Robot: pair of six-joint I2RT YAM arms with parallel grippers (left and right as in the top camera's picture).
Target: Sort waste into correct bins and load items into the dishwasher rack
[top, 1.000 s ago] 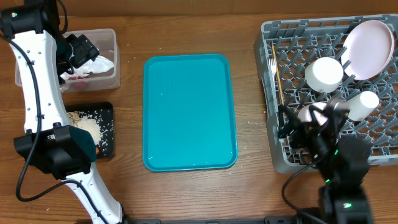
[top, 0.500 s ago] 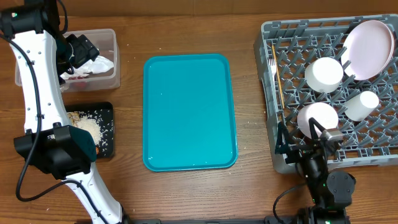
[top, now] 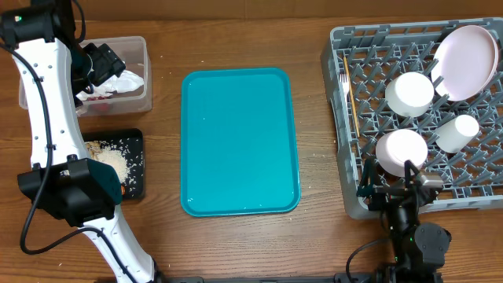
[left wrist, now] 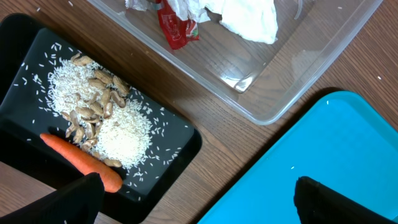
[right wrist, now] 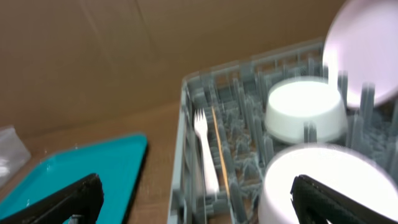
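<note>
My right gripper [top: 397, 189] has backed off the dishwasher rack [top: 338, 47] to its near edge, jaws wide, holding nothing. The bowl [top: 402, 149] it was covering now sits exposed among the pegs. Left gripper [top: 100, 63] is wide, empty, above the clear tub [top: 140, 49]. Teal tray [top: 240, 141] is bare, so sorting looks finished.

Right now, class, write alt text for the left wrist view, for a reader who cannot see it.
A shallow black tray holds white rice, beige scraps and an orange carrot on a wooden table. Beside it, a clear tub contains a red wrapper and crumpled white napkins; a teal tray's corner shows lower right.
</note>
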